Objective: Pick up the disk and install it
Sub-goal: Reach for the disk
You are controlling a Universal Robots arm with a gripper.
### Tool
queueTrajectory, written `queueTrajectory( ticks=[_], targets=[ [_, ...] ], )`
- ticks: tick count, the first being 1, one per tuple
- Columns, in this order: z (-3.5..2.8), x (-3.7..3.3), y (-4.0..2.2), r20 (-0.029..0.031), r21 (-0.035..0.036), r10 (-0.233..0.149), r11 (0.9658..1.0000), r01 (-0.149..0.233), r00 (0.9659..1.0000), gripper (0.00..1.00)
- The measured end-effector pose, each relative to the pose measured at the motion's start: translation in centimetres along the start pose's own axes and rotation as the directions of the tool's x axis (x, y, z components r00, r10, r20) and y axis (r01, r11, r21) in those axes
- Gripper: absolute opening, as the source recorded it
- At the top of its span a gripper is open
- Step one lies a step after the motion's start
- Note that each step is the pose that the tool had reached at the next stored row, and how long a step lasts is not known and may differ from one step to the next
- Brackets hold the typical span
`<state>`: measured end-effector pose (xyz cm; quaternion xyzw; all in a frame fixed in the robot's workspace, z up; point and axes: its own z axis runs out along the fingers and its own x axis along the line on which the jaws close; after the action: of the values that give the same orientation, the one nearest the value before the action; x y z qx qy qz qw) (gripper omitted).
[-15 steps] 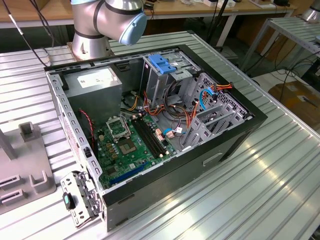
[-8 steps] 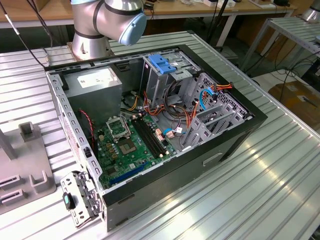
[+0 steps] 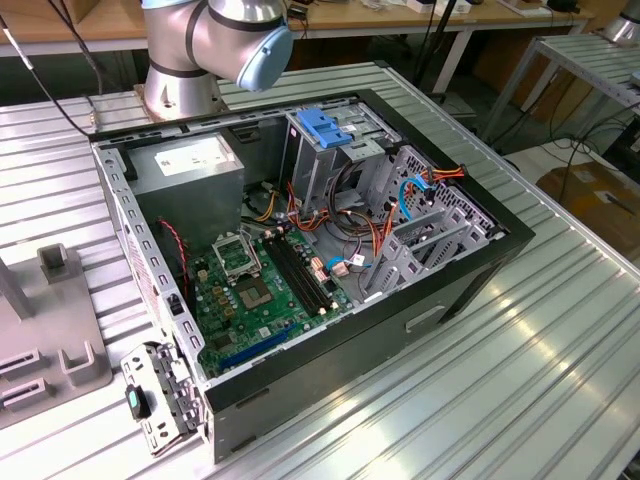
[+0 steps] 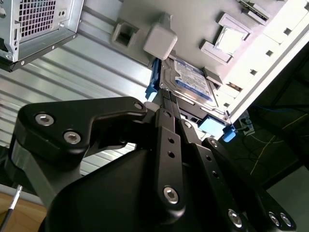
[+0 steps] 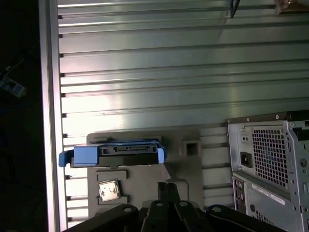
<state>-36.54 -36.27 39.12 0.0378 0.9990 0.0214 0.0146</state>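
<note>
Your hand (image 5: 167, 185) looks pressed together near the disk (image 5: 116, 151); go in like that and you'll likely knock it sideways.

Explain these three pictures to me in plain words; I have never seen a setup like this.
This is a robot arm standing on a ribbed metal table. The exterior view comes from a camera off the arm. It shows an open computer case lying on the table, with its green circuit board exposed. The two wrist views come from cameras riding on the arm, looking past its black gripper. In both wrist views the disk, a silver drive in blue rails, stands on edge in a grey holder on the table. The gripper is shut, holds nothing and is near the disk.
</note>
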Motion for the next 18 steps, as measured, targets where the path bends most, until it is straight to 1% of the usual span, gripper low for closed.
queueTrajectory(
  ticks=[18],
  targets=[
    [-0.01,0.38,-0.03,0.0,0.0,0.0,1.0,0.0,1.0,0.11]
  ],
)
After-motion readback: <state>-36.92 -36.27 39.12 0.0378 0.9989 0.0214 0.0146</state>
